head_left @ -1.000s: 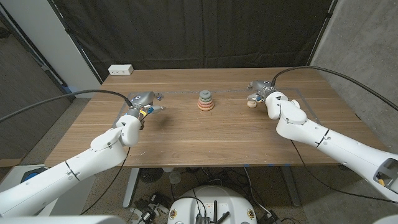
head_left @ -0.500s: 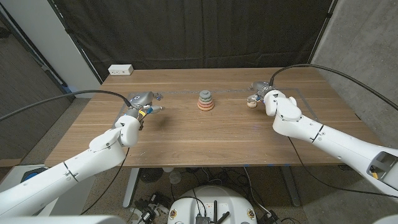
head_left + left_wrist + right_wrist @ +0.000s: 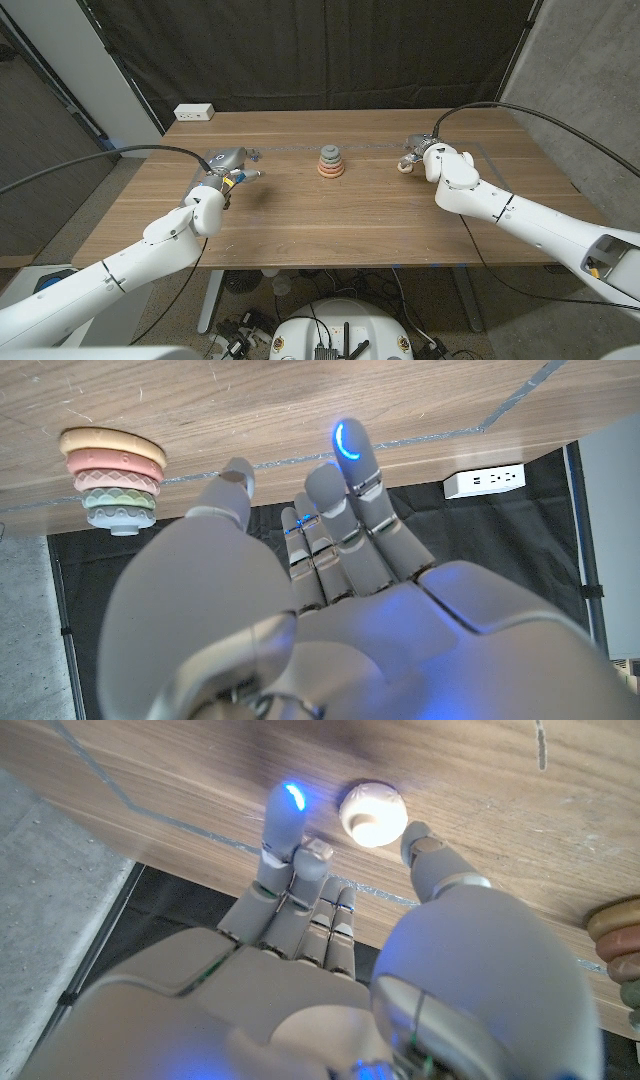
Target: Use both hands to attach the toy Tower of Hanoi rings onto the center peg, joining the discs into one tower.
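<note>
The right hand [image 3: 415,152] is edging nearer the cream cap [image 3: 404,167] toward the table's right edge, fingers spread, holding nothing. The left hand [image 3: 229,164] is waiting open. The ring stack [image 3: 330,162] is standing mid-table, uncapped.

No readable text, labels, brands or numbers anywhere I can see. The white power strip [image 3: 194,113] at the far corner of the table [image 3: 300,215] may carry markings, but it's too small and soft to read from my head camera or my left wrist camera. My fingertips [image 3: 349,442] show a blue lit arc, which is a light, not a sign or character. The stacked rings [image 3: 331,162] and the small cream piece [image 3: 373,814] carry no print that I can make out.
</note>
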Available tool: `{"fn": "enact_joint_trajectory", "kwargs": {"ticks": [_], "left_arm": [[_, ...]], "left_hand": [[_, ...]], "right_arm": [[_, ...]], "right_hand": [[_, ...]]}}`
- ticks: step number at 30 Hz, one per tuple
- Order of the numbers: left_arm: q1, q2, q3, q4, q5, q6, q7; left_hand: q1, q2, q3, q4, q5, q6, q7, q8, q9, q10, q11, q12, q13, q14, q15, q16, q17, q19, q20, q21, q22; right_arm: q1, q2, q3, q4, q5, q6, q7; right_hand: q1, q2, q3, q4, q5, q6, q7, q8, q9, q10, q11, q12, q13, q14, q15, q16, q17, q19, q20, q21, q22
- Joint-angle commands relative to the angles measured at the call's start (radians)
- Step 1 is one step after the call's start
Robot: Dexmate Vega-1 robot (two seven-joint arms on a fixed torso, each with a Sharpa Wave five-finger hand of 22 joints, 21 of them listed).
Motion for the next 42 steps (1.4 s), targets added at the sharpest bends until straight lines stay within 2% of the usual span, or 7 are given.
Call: {"fn": "enact_joint_trajectory", "kwargs": {"ticks": [1,11,42], "left_arm": [[0.002,0.000,0.000,0.001,0.004,-0.009,0.004],[0.009,0.001,-0.006,-0.001,0.003,-0.007,0.007],[0.015,-0.007,-0.008,0.011,-0.005,-0.022,0.015]], "left_hand": [[-0.005,0.005,0.007,0.000,0.002,0.016,0.000,0.003,0.001,0.015,-0.001,0.003,0.005,0.007,-0.007,-0.001,0.003,0.001,-0.102,0.001,0.000],[-0.005,0.008,0.013,0.000,0.003,0.020,-0.002,0.002,0.002,0.020,-0.002,0.002,0.006,0.010,-0.007,0.002,0.011,0.000,-0.102,0.002,0.000],[-0.017,0.015,0.027,0.001,0.004,0.037,-0.005,0.000,0.005,0.040,-0.003,0.000,0.012,0.010,-0.007,-0.003,0.016,-0.002,-0.102,0.002,-0.001]], "right_arm": [[0.038,0.031,-0.022,0.071,0.047,0.003,0.000],[0.063,0.046,-0.046,0.114,0.072,-0.007,-0.004],[0.109,0.064,-0.131,0.174,0.092,-0.041,0.001]], "right_hand": [[0.002,-0.006,-0.009,-0.002,-0.002,0.010,-0.003,0.007,0.005,0.007,-0.009,0.011,0.003,0.005,-0.104,0.003,0.004,0.002,-0.081,-0.001,0.005],[0.010,0.002,-0.011,-0.002,-0.001,0.027,-0.018,0.015,0.007,0.032,-0.018,0.021,0.003,0.017,-0.104,0.008,0.011,0.008,-0.081,0.003,0.006],[0.037,0.017,-0.015,-0.004,0.003,0.061,-0.028,0.025,0.004,0.064,-0.030,0.029,0.013,0.038,-0.104,0.015,0.019,0.018,-0.082,0.005,0.003]]}}
